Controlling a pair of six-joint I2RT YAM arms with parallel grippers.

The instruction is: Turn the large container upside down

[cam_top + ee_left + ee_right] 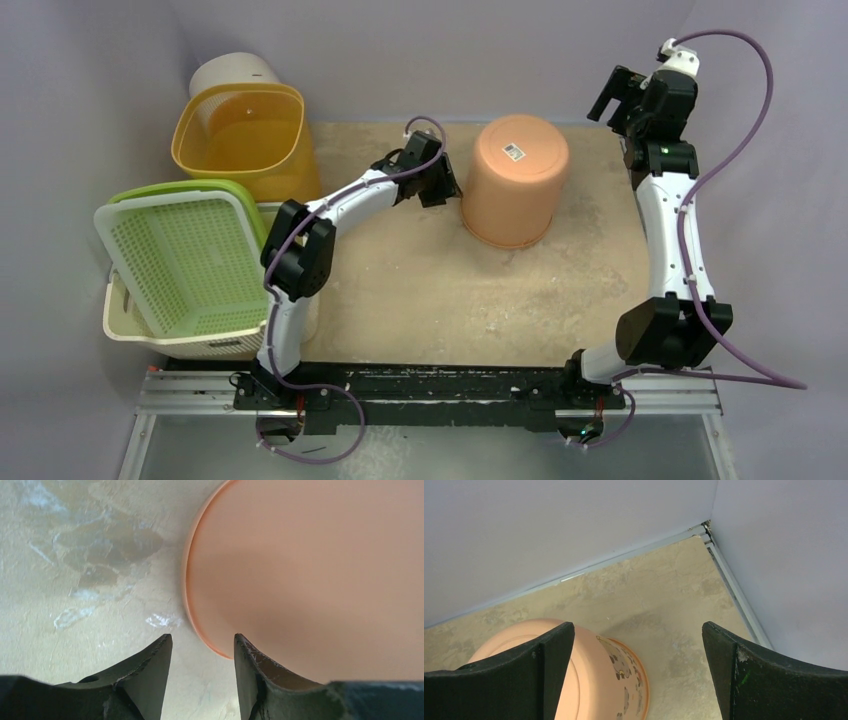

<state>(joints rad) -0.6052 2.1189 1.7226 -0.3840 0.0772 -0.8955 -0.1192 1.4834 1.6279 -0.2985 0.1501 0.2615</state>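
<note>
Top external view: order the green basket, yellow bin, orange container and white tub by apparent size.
1. green basket
2. yellow bin, only slightly ahead of the next
3. orange container, a close call with the bin
4. white tub, mostly hidden behind the yellow bin

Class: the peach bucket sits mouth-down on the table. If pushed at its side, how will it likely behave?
The bucket probably slides rather than tips, since its wide rim rests flat on the table. It looks like thin plastic, so likely light and slightly flexible. Its smooth tapered wall may be slippery to pinch.
</note>
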